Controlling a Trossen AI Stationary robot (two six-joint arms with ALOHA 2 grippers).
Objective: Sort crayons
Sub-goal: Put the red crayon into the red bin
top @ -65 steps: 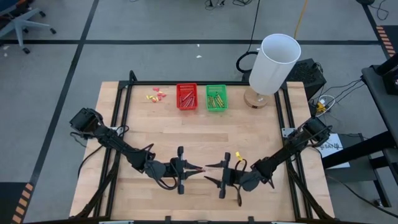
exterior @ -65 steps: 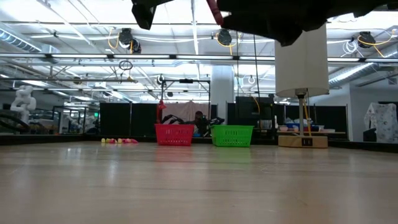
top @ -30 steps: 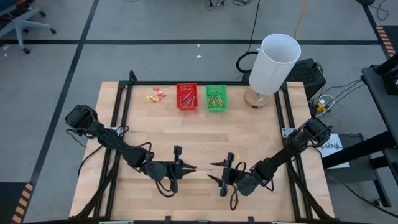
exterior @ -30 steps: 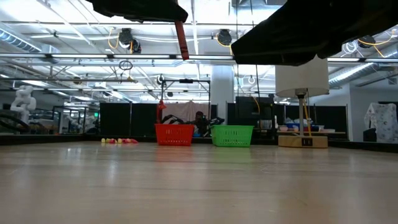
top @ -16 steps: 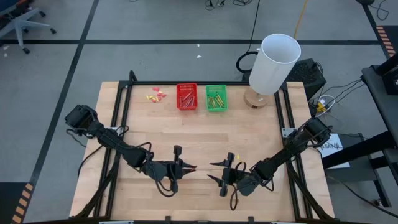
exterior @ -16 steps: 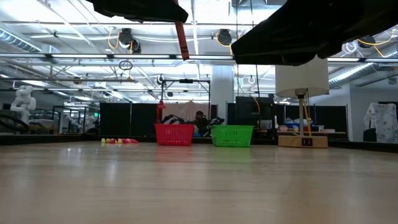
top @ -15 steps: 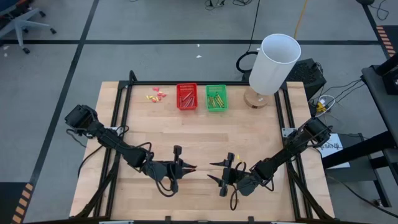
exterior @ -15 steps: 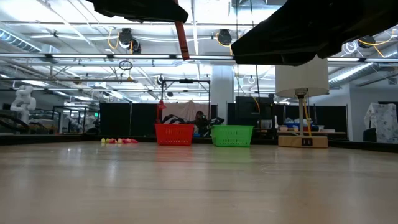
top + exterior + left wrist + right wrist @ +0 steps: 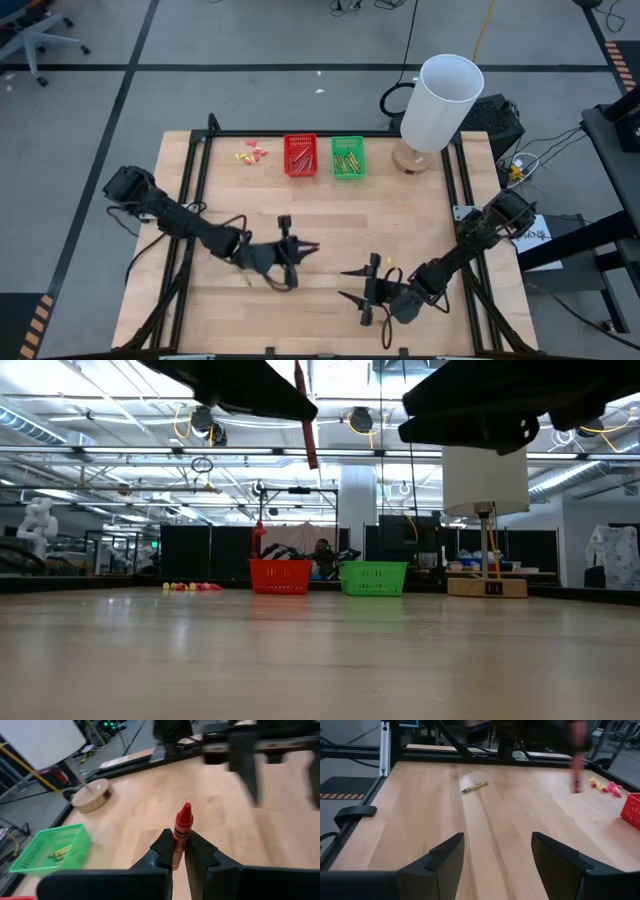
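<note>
On the wooden table [image 9: 400,215], the red basket [image 9: 300,155] sits at the far edge beside the green basket [image 9: 347,157]. The left gripper [image 9: 179,851], mid-table, pinches a red crayon [image 9: 181,831]; it should release only once over red. The right gripper [image 9: 496,851] gapes empty near the front edge. A yellow-green crayon [image 9: 474,786] lies loose.

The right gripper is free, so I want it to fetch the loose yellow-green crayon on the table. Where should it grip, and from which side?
Grip the yellow-green crayon at mid-length, probably coming straight down from above with the fingers across its thin width. It lies flat on the table with nothing touching it, so its long sides offer the only hold. The right gripper is open and empty.
</note>
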